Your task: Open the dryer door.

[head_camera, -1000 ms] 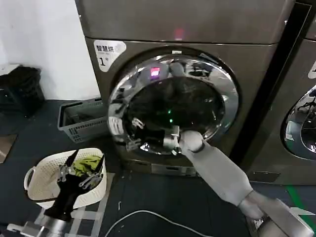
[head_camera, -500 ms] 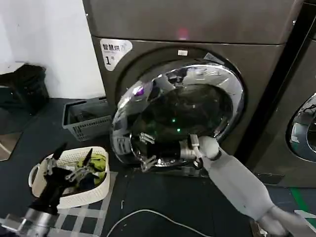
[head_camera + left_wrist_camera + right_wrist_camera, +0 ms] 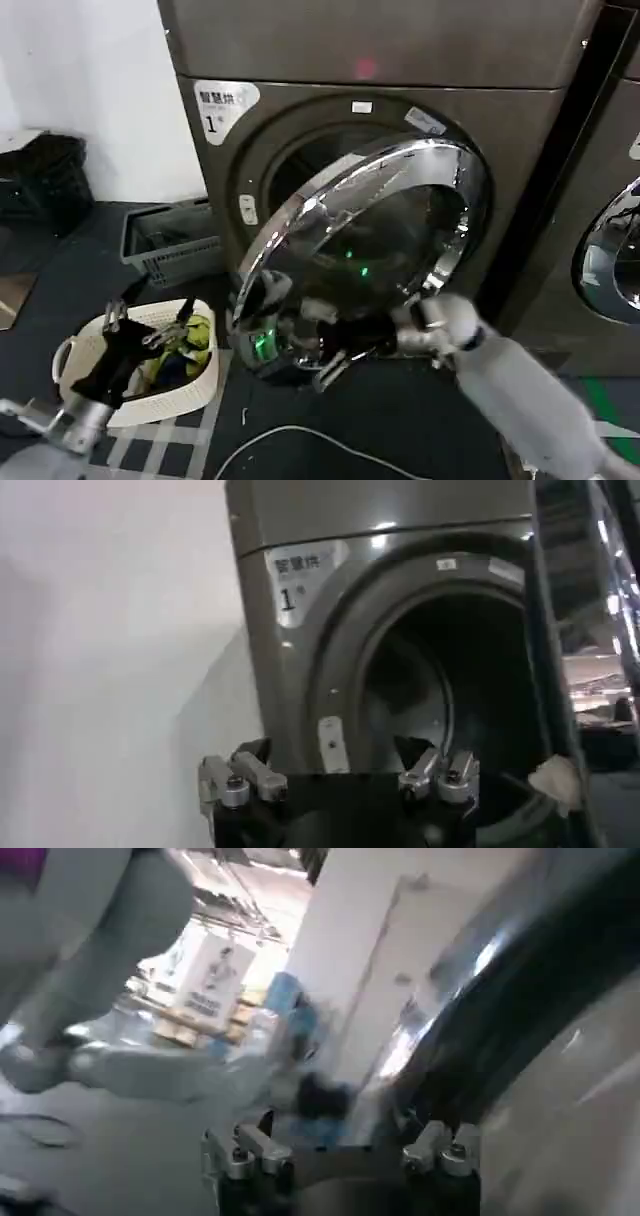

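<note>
Dryer door [image 3: 370, 235] stands partly swung out from the dryer [image 3: 400, 60], its free edge at about 8 o'clock of the drum opening (dark gap showing at 10 o'clock), so some swing remains. The right gripper [image 3: 300, 345] sits at that edge, fingers spread, gripping nothing I can make out. The left gripper [image 3: 150, 325] hangs over the white basket [image 3: 75, 365], fingers open and empty.

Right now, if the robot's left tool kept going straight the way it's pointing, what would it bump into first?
Probably the dryer. The open left tool faces its front and the dark drum opening, with nothing seen between. Depth is unclear, so the open dryer door might come first.
</note>
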Robot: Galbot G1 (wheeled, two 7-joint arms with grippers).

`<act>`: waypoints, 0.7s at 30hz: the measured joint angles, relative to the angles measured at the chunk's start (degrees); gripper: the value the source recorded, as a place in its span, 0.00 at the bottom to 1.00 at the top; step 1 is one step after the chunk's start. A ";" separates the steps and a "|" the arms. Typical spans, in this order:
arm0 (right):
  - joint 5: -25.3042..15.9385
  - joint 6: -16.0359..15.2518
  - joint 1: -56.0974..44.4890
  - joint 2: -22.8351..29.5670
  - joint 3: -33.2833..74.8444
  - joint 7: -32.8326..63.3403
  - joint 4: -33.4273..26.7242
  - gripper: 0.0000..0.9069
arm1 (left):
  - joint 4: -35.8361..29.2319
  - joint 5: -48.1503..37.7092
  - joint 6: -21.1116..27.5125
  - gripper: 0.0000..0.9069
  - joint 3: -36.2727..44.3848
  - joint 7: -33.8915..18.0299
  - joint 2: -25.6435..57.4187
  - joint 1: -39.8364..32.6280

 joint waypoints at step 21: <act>-0.11 4.66 -35.00 -2.77 33.83 -4.05 15.49 1.00 | 4.88 0.20 -0.58 1.00 9.97 0.55 7.24 -9.06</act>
